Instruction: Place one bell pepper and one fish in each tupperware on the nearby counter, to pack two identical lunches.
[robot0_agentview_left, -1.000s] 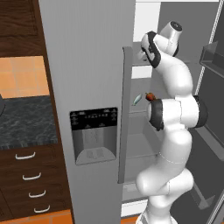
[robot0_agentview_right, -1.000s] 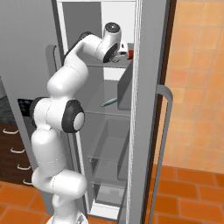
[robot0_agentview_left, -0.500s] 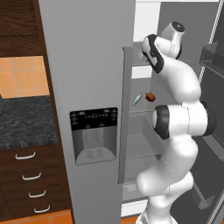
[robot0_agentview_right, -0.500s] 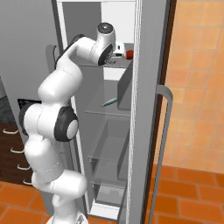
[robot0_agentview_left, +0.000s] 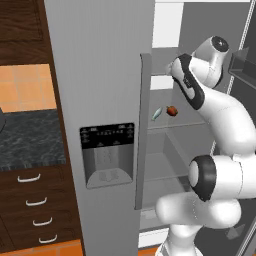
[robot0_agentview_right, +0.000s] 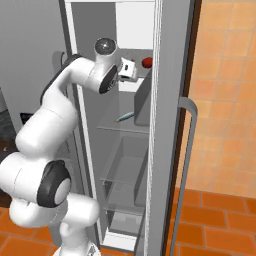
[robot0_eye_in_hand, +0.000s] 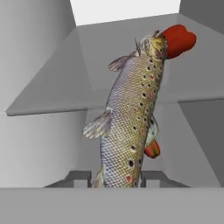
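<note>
The gripper (robot0_eye_in_hand: 117, 177) pinches the fish (robot0_eye_in_hand: 129, 118) by its tail; the long fish could slip out.

A kitchen: a tall grey fridge (robot0_agentview_left: 100, 75) with a dispenser (robot0_agentview_left: 107, 155) in its door stands open, showing shelves (robot0_agentview_right: 125, 127). Beside it a dark speckled stone table (robot0_agentview_left: 30, 140) tops wooden drawers (robot0_agentview_left: 35, 205) with curved silver handles. Orange tiles (robot0_agentview_right: 220, 100) cover the wall.

In front of the open fridge, the arm's elbow has swung lower as the gripper (robot0_eye_in_hand: 117, 177) drew back with the fish (robot0_eye_in_hand: 129, 118).
</note>
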